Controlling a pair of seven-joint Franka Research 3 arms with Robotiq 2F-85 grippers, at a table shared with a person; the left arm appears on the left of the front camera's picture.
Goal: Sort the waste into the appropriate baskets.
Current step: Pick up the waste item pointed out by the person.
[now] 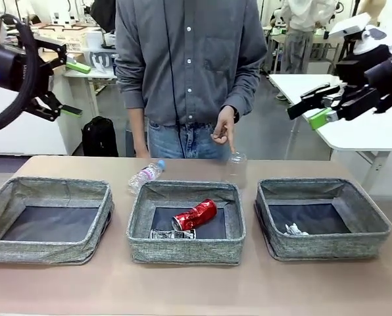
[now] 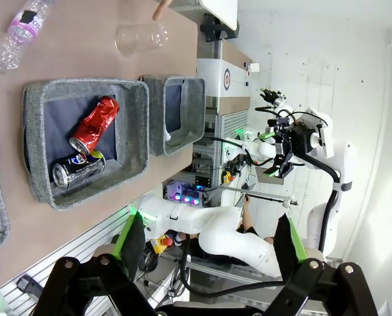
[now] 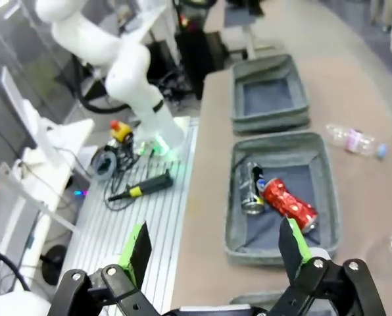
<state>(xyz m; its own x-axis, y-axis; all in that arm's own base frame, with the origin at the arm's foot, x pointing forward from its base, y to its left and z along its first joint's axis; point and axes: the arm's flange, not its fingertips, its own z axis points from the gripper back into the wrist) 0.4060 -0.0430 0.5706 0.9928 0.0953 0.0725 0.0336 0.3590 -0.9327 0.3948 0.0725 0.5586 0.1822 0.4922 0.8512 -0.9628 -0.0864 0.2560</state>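
Front view: three grey baskets sit in a row on the surface [image 1: 183, 286]. The left basket [image 1: 51, 252] holds nothing. The middle basket [image 1: 183, 251] holds the crushed red can [image 1: 195, 214] and, in front of it, the dark printed can [image 1: 171, 234]. The right basket [image 1: 324, 249] holds the white paper wad [image 1: 294, 230]. Behind the middle basket the plastic bottle [image 1: 145, 175] lies on its side and the clear cup [image 1: 235, 168] stands upright. The person's hand [image 1: 223, 130] points down just above the cup. The left gripper [image 1: 74, 89] and right gripper [image 1: 306, 115] hang high, both released and holding nothing.

Left wrist view: the left gripper [image 2: 209, 240] is spread wide. Beyond it are both cans in the middle basket [image 2: 84, 85], the bottle [image 2: 22, 33] and the cup [image 2: 140, 38].

Right wrist view: the right gripper [image 3: 216, 247] gapes over the surface edge, with the cans [image 3: 288, 204] in the middle basket [image 3: 281, 137].
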